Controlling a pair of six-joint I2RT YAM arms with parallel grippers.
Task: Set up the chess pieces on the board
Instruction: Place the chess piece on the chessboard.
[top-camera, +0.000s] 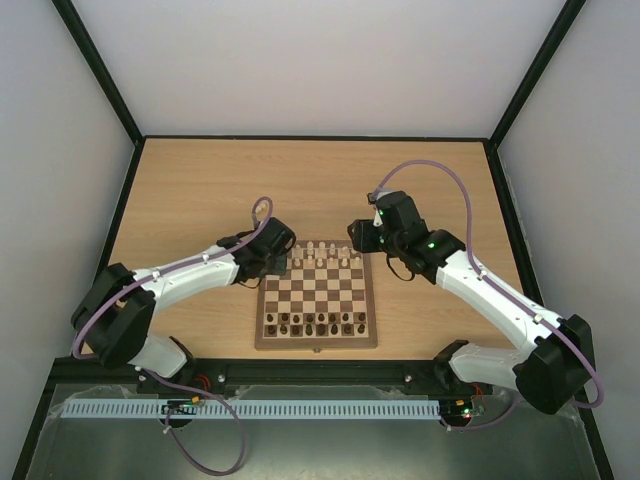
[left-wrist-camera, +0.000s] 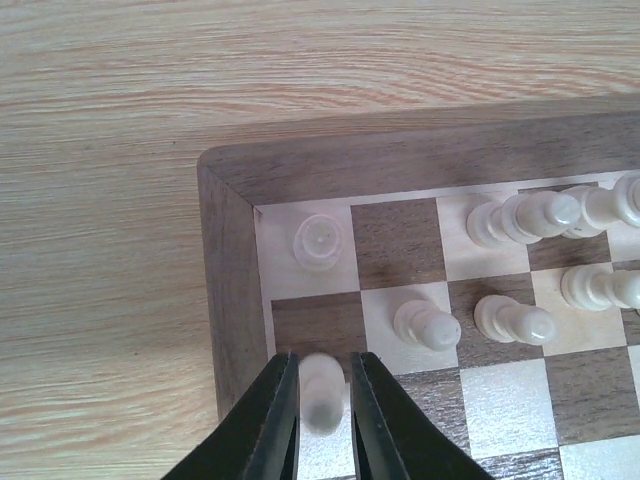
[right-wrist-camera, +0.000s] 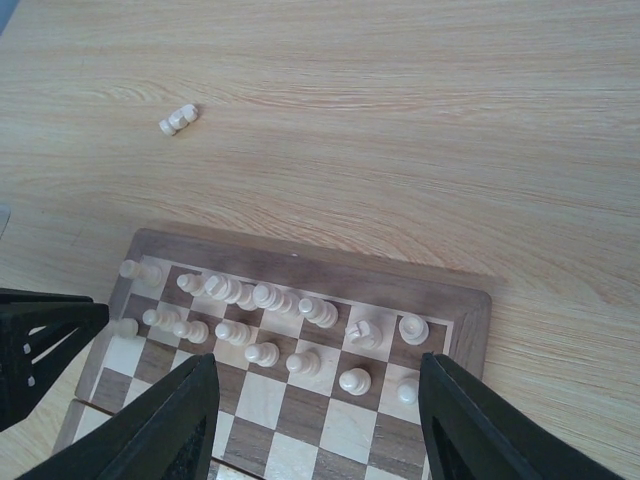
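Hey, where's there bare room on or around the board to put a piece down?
Free: middle rows of the board between the cream pieces and dark pieces, and the tabletop beyond its far edge, save one fallen piece. Crowded: the far rows, where the left tool grips a pawn, and the near end.

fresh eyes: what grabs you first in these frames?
The left tool is clamped on a pale piece at a corner of the board, next to an empty dark square in the second row. The right tool hangs wide open over the standing pale pieces. One stray cream piece lies on its side on the tabletop, off the board.
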